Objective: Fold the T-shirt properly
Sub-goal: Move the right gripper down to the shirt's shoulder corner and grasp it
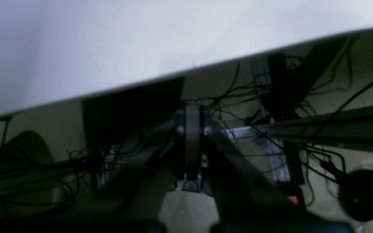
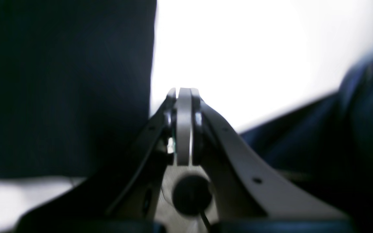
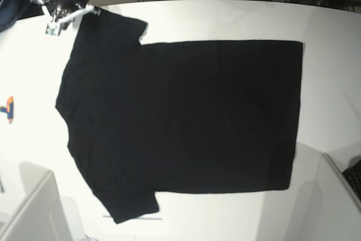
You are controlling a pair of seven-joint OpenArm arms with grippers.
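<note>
The T-shirt (image 3: 186,122) is plain black all over, with no print showing on the side that faces up. The surface (image 3: 225,21) under it is white. Near its left edge sits a small orange and blue object (image 3: 7,108). The right tool (image 2: 184,97) has dull grey fingers with black parts behind them, while the left tool (image 1: 192,111) looks black and dark grey. Below the surface's edge, the cables (image 1: 303,106) are black against a beige floor (image 1: 186,210).
</note>
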